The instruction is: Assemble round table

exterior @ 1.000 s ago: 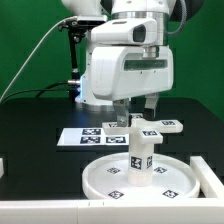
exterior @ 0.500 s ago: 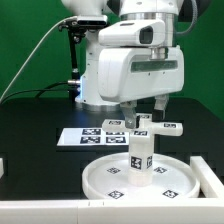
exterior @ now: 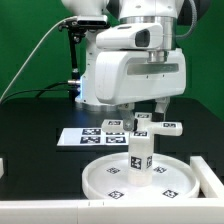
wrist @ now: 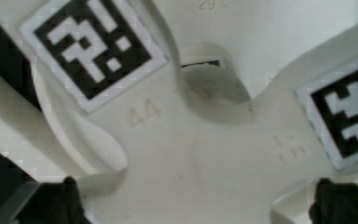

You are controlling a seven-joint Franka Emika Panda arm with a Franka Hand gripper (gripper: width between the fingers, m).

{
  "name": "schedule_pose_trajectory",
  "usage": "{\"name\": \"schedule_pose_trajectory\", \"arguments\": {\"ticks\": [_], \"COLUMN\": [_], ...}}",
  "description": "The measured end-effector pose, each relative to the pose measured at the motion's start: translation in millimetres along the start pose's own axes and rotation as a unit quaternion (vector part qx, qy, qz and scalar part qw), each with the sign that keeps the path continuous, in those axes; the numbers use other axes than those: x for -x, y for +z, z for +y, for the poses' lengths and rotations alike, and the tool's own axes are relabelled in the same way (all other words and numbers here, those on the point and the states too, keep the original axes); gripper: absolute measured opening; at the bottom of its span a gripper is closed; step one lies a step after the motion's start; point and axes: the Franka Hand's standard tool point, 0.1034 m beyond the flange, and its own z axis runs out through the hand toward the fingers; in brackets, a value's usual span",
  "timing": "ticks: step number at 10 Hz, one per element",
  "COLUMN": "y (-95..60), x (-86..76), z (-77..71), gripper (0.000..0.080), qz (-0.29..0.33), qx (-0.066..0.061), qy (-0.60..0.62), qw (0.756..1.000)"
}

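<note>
White rimmed round plastic disc point(exterior: 138, 178) lies flat below the gripper point(exterior: 143, 108), short white cylinder leg point(exterior: 140, 150) upright at its centre, presumably for mounting. White cross-shaped foot point(exterior: 157, 127) sits directly beneath the released, spread jaws, probably the next pick. Wrist view alone shows the foot's tags close up; exterior shows disc and leg.

exterior: front, wide, level | wrist: close, down onto cross-shaped foot point(wrist: 194, 110) | shared: foot, part of disc
</note>
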Motion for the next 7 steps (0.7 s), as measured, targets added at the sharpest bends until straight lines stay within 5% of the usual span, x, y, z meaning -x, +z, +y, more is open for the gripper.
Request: {"name": "schedule_pose_trajectory", "arguments": {"ticks": [7], "y": [-0.5], "x": [3.2], "z": [4.4], "gripper": [0.0649], "qz": [0.002], "qx": [0.002], "qy": [0.013], "qw": [1.000]}}
